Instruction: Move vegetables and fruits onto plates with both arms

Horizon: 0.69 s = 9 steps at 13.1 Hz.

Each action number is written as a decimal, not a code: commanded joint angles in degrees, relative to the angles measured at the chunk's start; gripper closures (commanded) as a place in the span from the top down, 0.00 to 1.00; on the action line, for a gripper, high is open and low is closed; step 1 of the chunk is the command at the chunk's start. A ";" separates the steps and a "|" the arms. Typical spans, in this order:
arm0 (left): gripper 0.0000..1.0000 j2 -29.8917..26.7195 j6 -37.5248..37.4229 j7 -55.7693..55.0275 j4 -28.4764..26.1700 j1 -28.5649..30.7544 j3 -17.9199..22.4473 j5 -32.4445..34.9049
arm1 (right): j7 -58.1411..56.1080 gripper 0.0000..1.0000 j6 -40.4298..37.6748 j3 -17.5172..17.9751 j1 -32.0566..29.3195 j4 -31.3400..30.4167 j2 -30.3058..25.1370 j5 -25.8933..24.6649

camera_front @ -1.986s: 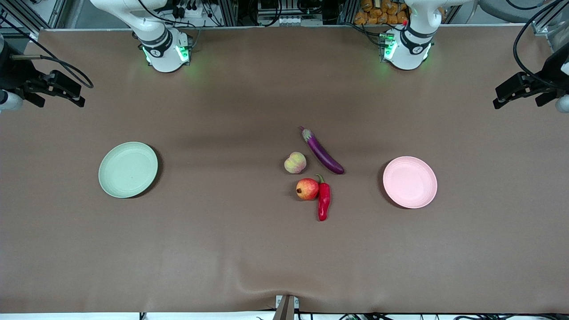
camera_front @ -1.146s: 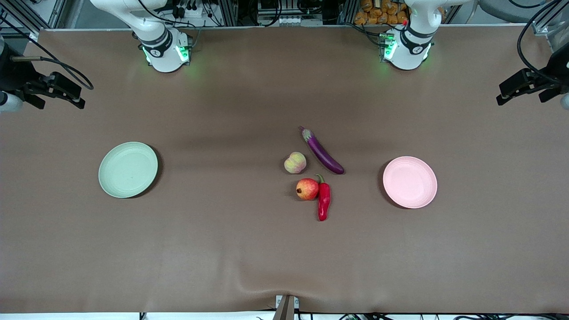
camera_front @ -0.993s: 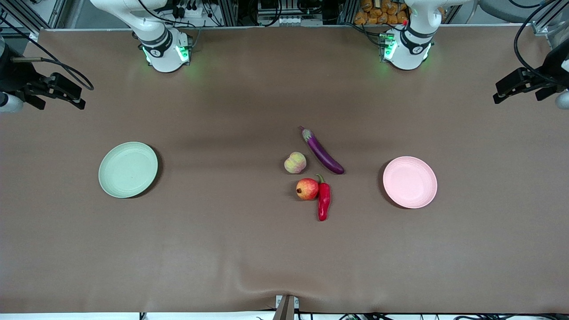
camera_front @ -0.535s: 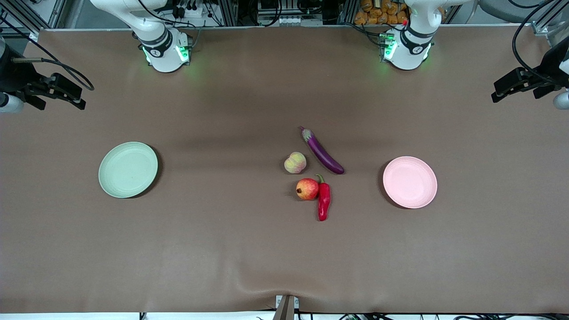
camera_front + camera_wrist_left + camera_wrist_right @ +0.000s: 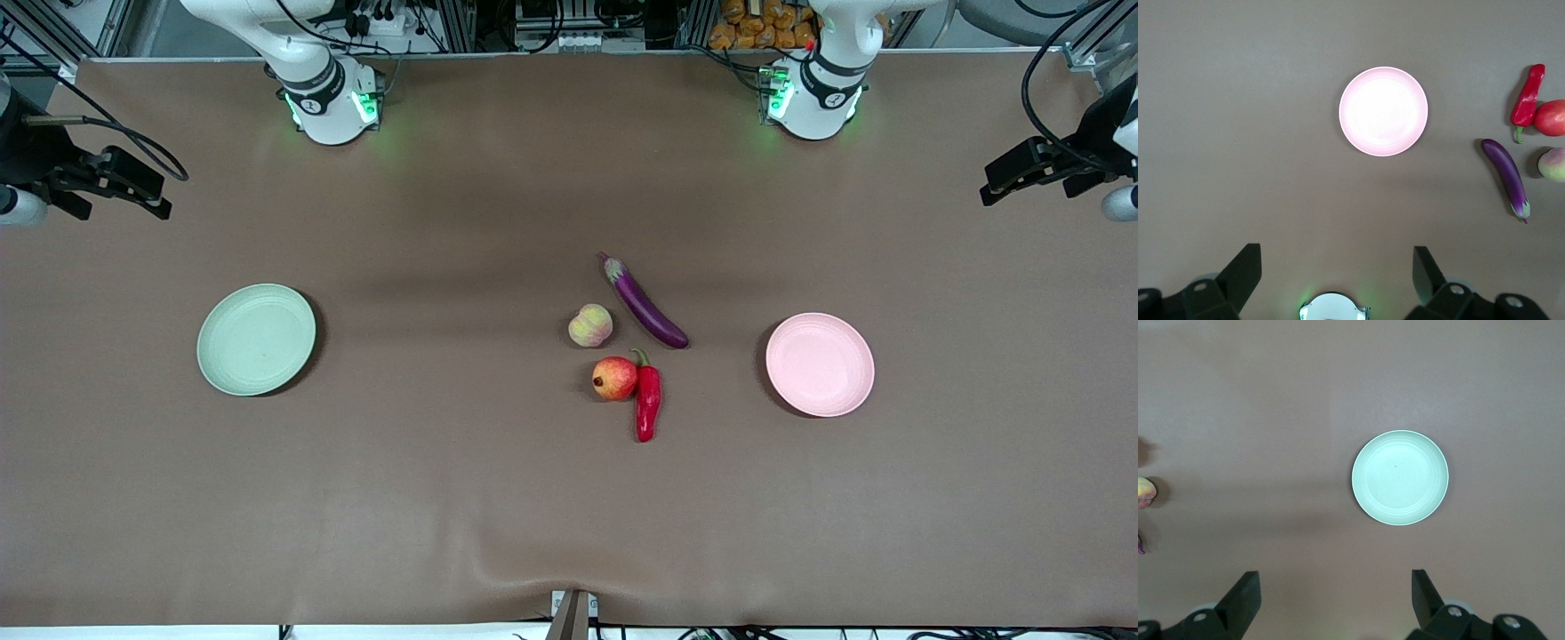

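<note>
Left gripper (image 5: 1336, 277): high above the left arm's end of the table, jaws spread wide, holding nothing.
Right gripper (image 5: 1335, 599): high above the right arm's end, jaws spread wide, holding nothing.
Eggplant (image 5: 644, 303): mid-table, lying at a slant, just beside the peach.
Peach (image 5: 590, 325): farther from the front camera than the red fruit.
Red fruit (image 5: 614, 378): touching the chili pepper.
Chili pepper (image 5: 647, 400): lying flat, green stem pointing toward the eggplant.
Pink plate (image 5: 820, 364): bare, toward the left arm's end.
Green plate (image 5: 256, 339): bare, toward the right arm's end, well apart from the produce.
</note>
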 commanded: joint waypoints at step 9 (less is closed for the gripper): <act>1.00 0.30 10.79 -12.79 -11.18 -0.31 -7.31 -3.21 | 0.09 1.00 0.01 -0.13 -0.15 -0.27 -0.24 0.97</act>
